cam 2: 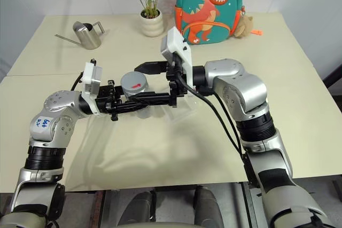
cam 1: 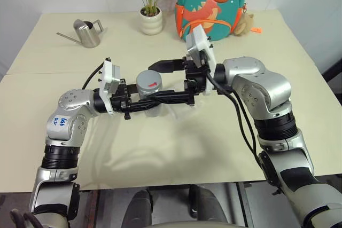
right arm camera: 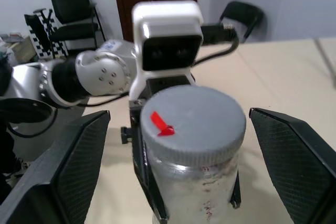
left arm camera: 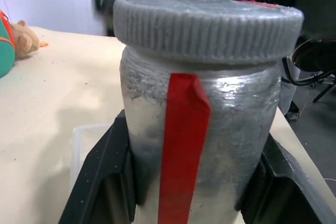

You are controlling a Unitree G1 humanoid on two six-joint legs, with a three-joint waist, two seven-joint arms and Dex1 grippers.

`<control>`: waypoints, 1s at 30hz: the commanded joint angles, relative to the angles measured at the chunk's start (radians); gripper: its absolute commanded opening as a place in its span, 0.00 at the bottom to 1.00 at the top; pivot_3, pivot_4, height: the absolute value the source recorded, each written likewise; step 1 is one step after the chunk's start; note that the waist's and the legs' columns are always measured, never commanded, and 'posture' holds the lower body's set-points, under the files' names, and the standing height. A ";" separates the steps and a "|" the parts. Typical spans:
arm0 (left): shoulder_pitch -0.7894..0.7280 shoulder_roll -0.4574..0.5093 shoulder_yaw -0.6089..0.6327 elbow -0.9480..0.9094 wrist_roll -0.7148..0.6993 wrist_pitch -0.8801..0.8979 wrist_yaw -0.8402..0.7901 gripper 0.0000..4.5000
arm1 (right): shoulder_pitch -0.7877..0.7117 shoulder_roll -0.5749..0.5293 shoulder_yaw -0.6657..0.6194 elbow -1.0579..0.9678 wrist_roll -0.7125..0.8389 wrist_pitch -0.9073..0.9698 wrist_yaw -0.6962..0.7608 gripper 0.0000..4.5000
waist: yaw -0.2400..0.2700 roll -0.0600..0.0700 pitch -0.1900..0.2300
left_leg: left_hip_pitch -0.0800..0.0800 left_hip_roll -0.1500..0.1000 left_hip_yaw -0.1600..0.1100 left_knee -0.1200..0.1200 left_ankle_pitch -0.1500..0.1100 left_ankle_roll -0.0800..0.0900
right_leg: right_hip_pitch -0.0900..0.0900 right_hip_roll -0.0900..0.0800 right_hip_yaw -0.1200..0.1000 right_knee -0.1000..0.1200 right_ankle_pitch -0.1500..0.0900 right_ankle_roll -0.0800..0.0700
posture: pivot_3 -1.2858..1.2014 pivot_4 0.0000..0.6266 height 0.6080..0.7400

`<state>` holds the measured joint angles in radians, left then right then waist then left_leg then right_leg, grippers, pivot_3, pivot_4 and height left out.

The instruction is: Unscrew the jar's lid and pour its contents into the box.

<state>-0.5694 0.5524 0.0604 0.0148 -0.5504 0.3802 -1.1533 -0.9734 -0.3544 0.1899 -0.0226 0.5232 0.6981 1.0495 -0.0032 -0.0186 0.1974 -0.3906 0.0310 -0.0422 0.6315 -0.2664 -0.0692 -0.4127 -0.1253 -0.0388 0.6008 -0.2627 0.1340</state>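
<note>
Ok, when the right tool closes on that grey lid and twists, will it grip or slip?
The lid has fine ribs around its rim, so the right tool, open on either side of it, should probably bite. The jar looks stiff and sits clamped in the left tool, so it likely won't spin along.

Both arms raised in front, grippers facing each other.
L gripper level, pointing toward R, fingers clamped on either side of jar. R gripper level, pointing toward L, fingers spread wide, flanking lid w/o touching.
</note>
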 commanded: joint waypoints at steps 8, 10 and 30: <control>-0.018 -0.004 0.000 -0.014 -0.003 -0.018 0.005 0.43 | -0.057 0.067 -0.017 0.053 -0.041 -0.043 -0.057 0.99 | -0.001 0.000 0.000 | 0.000 0.000 0.000 0.000 0.000 0.000 | 0.000 0.000 0.000 0.000 0.000 0.000 | 0.52 0.24 1.00; -0.018 -0.004 0.000 -0.014 -0.003 -0.019 0.006 0.43 | -0.059 0.067 -0.022 0.068 -0.045 -0.051 -0.057 0.99 | -0.001 0.000 0.000 | 0.000 0.000 0.000 0.000 0.000 0.000 | 0.000 0.000 0.000 0.000 0.000 0.000 | 0.52 0.24 1.00; 0.020 0.019 0.024 -0.042 -0.012 -0.006 0.017 0.43 | 0.020 -0.194 -0.173 0.095 0.014 -0.050 0.053 0.99 | -0.015 0.000 0.000 | 0.000 0.000 0.001 -0.001 0.000 0.000 | 0.000 0.000 0.000 -0.001 0.000 0.000 | 0.52 0.24 1.00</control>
<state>-0.5583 0.5571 0.0613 0.0097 -0.5442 0.3799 -1.1291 -0.9420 -0.5411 0.0437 0.1202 0.5069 0.6440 1.0927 -0.0178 -0.0186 0.1975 -0.3904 0.0311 -0.0415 0.6303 -0.2664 -0.0692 -0.4129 -0.1250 -0.0384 0.5995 -0.2627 0.1341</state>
